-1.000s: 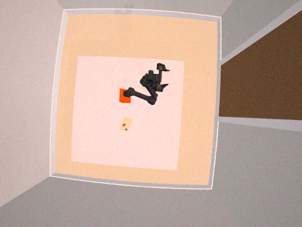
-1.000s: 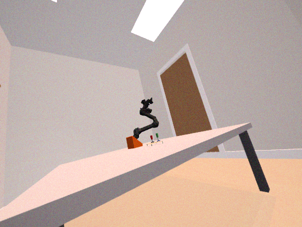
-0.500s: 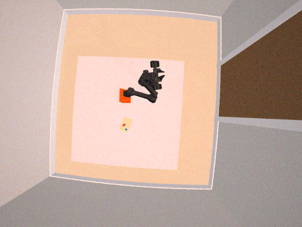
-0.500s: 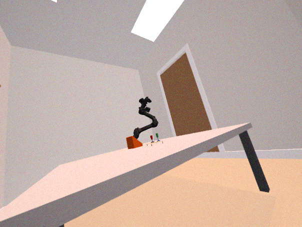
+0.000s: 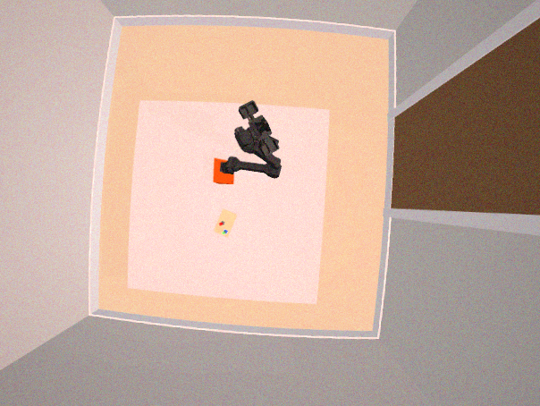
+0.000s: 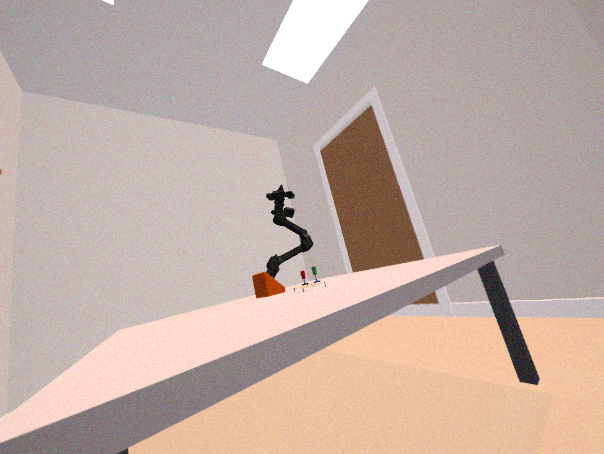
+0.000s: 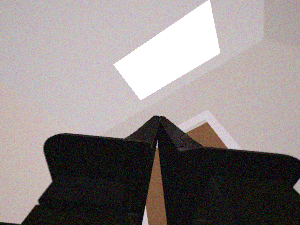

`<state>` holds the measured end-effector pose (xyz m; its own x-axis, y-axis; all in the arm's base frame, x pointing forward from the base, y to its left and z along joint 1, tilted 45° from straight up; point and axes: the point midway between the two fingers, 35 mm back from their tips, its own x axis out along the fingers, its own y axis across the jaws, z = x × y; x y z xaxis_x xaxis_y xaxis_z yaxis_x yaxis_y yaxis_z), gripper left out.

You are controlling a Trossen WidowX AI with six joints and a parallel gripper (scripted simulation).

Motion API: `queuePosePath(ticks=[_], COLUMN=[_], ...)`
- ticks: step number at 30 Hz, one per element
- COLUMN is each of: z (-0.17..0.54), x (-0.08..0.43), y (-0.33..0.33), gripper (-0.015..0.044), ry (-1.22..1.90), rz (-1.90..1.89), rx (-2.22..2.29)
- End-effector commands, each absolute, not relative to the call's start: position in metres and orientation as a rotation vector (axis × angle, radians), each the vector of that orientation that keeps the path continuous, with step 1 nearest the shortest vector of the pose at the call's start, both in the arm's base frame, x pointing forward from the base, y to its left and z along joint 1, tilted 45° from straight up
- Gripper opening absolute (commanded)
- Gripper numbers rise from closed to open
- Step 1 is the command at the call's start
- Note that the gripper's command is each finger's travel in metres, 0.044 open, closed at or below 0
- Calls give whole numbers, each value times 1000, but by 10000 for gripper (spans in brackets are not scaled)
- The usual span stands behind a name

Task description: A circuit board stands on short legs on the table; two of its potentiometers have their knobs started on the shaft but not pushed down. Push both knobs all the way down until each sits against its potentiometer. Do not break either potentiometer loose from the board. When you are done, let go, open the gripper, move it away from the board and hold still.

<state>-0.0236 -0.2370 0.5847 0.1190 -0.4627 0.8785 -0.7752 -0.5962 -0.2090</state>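
While the gripper (image 5: 265, 125) (image 6: 281, 188) (image 7: 158, 121) is clenched on nothing, tips up, well off the bd, it's nearer the table's (image 5: 179, 268) (image 6: 200, 340) upper edge (top view). Farther out, circuit board (image 5: 229, 217) (image 6: 300, 287) sits toward the lower edge, approx. midway btwn its corners. Red knob (image 5: 221, 224) (image 6: 303, 274), then green knob (image 5: 223, 232) (image 6: 314, 270): prob. light, stiff; pots fragile. Press caps dead centre, straight down, no side load.

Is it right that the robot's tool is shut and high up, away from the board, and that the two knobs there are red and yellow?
Not quite: one knob is red, but the other is green, as the exterior view shows.
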Motion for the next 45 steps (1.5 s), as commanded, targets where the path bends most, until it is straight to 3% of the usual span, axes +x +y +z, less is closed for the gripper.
queuePosePath(ticks=[1,29,45], z=[577,534,464], x=[-16,60,140], y=[-258,-327,-382], gripper=[0,0,0], ry=[-1219,-1134,-1237], rz=[1505,1695,1729], rx=[2210,2704,3262])
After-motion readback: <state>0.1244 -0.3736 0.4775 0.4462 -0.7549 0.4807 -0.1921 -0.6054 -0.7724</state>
